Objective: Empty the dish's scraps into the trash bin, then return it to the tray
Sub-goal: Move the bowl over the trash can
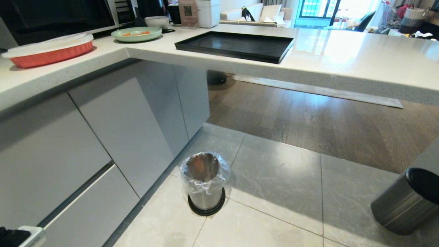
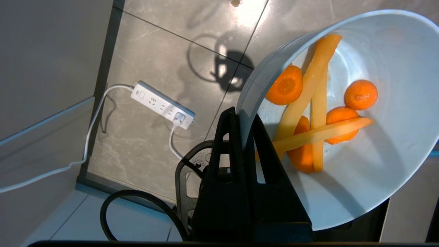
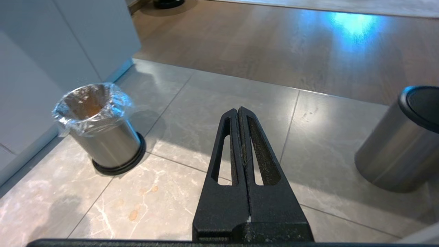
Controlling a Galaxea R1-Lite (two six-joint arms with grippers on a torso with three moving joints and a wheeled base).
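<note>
- Gripping the dish [image 2: 360, 144] by its rim: left gripper [image 2: 241, 118] has its two fingers pressed together on the near wall, one outside, one inside. Bowl tilted, open side facing the wrist camera.
- Scraps [image 2: 319, 113] just beyond the fingertips, inside the bowl: orange carrot slices and yellow strips, the strips' long axes running roughly away from the pinch point. None spilled over the rim as far as visible.
- Below the left gripper: floor tile, a white power strip [image 2: 163, 104] with cable, cabinet front. No bin in the left wrist view, so the dish is judged not yet over the target.
- Right gripper [image 3: 240, 118] holds nothing, fingers pressed together, high over the floor tiles.
- Trash bin [image 3: 99, 137] lies ahead of the right gripper and off to one side, against the cabinet; liner mouth open upward. A black-lidded bin [image 3: 401, 144] sits on the opposite side.
- Key relation (judgement): the dish must be carried over the liner mouth before tipping further.
- Farthest: tray [image 1: 236, 46] on the counter above, no dish on it.
</note>
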